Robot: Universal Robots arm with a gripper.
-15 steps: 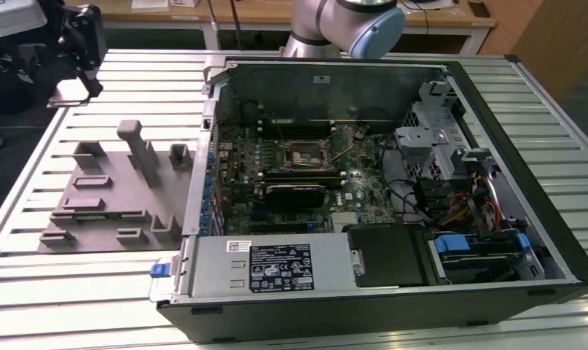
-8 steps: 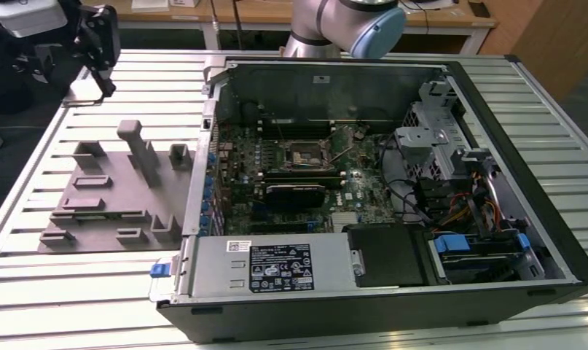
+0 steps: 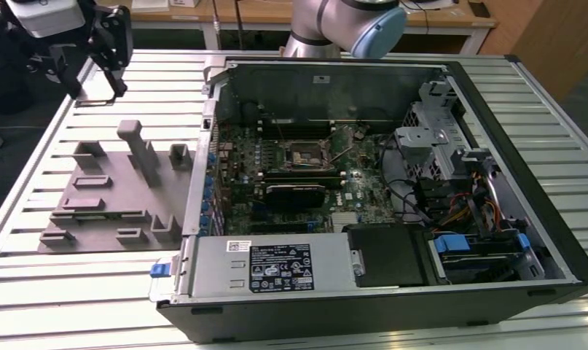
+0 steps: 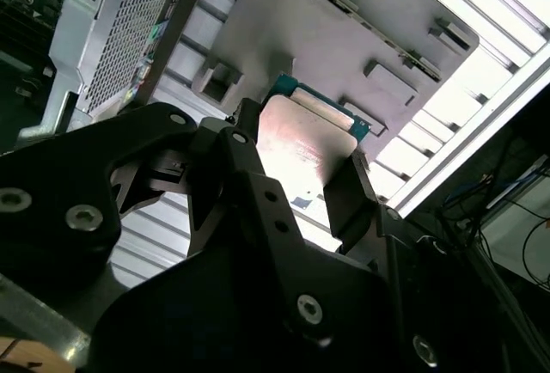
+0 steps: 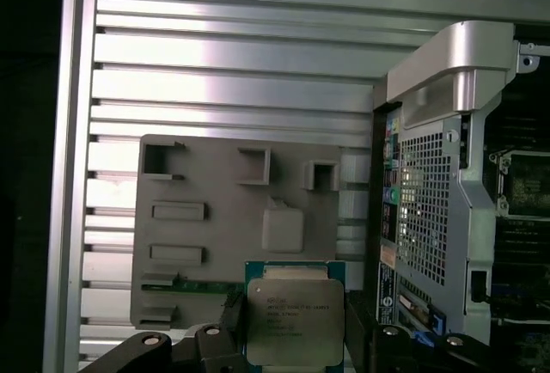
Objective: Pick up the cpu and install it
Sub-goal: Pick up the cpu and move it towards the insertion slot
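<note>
Two wrist views bring close the small flat square cpu with a shiny silver metal top and pale green rim. It sits clamped between the black fingers of the hand, one finger against each of two opposite edges. The first wrist view looks straight onto the chip's top, where several lines of fine dark print run across the metal. The second wrist view catches it at a slant, so the top is a bright glare.

The exterior view shows the wider layout. The hand hangs over the slatted aluminium tabletop at the exterior view's far left, near the grey plastic fixture plate with raised blocks. It is well apart from the black rectangular socket frame on the green motherboard inside the open black computer case. A black-and-white label lies on the case's silver power supply box; its print is too fine to make out.
</note>
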